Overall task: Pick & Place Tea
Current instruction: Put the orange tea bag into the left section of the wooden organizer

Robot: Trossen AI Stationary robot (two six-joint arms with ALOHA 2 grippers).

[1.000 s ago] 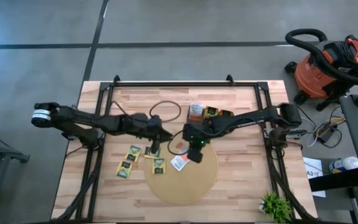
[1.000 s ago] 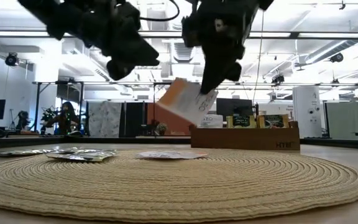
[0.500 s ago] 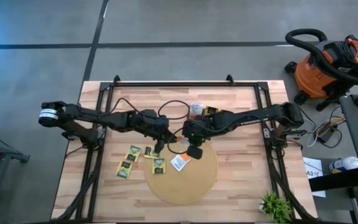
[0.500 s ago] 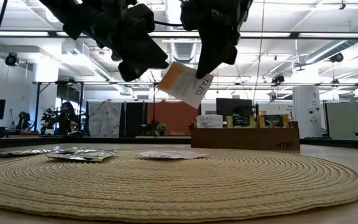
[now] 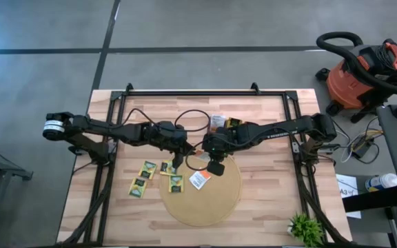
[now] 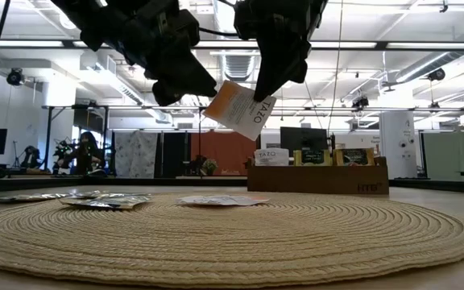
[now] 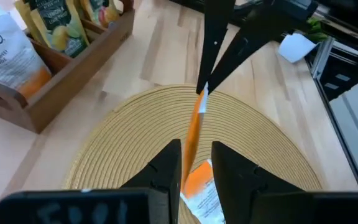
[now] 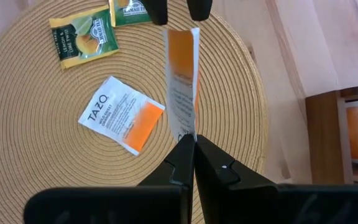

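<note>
Near the bottom of the low view lies the round mat (image 6: 232, 234). Above it, at top middle, the right end effector (image 6: 266, 87) is clamped on an orange tea sachet (image 6: 238, 109), kept edge-up. The left end effector (image 6: 185, 87) waits apart beside it, probably to take it.

White-and-orange tea sachet (image 6: 238, 109) held tilted in the air above the mat, a second white-and-orange sachet (image 8: 121, 114) laid flat on the mat, yellow-and-green sachets (image 5: 143, 176) spread flat on the table, more sachets (image 7: 55, 25) stood upright in the wooden box
</note>
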